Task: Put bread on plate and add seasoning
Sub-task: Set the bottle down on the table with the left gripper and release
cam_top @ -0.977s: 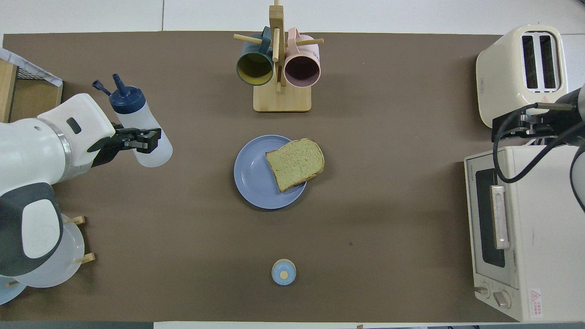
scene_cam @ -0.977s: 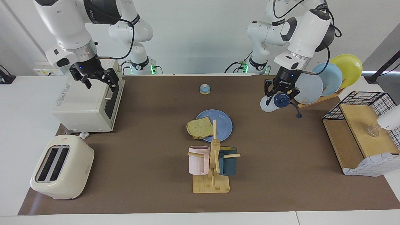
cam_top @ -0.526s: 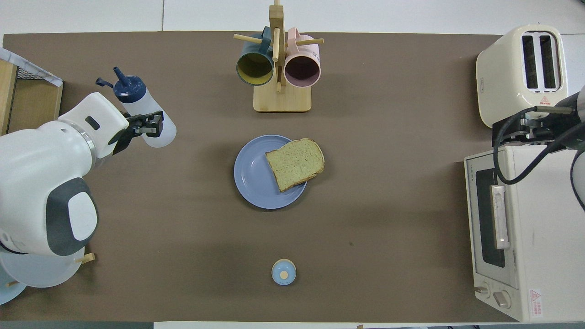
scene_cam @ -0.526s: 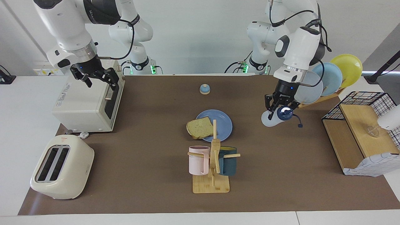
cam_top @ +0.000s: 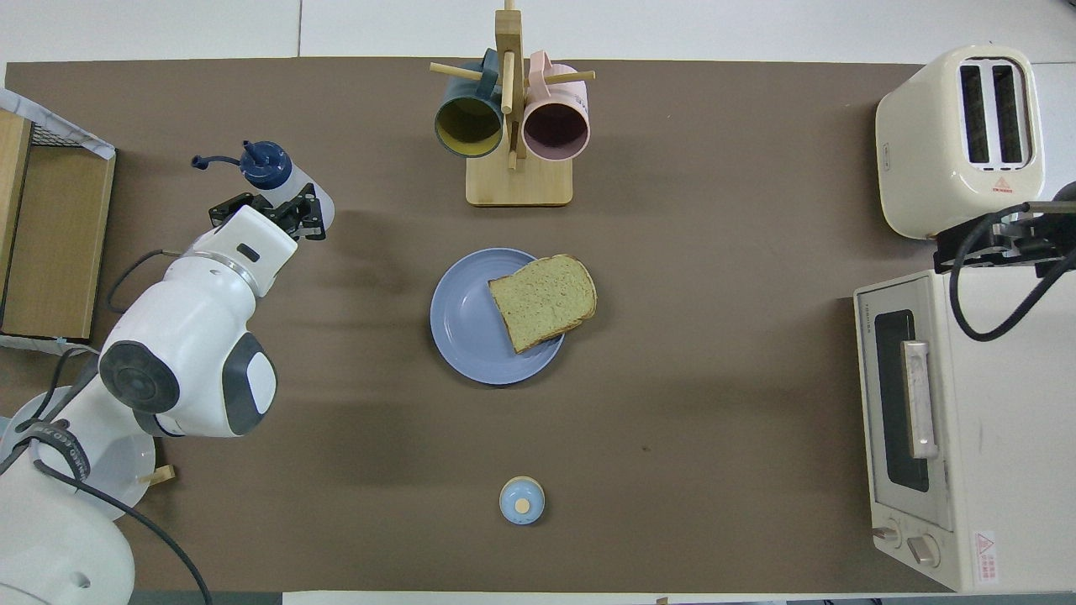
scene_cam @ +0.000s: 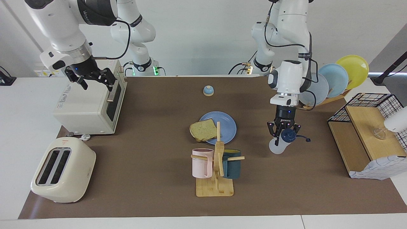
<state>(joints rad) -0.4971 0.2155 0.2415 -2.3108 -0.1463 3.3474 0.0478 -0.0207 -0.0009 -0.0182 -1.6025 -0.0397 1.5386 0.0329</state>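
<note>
Partly, the mug rack's post (scene_cam: 218, 133) hides the bread (scene_cam: 202, 130).

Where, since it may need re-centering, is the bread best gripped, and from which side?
Likely the bread's crust edge overhanging the plate toward the right arm's end. It lies flat, so come in low from that end, jaws above and below the overhang; elsewhere the plate blocks the underside.

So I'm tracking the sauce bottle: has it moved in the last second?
Yes. The left gripper carried the bottle away from the plate rack, farther from the robots.
</note>
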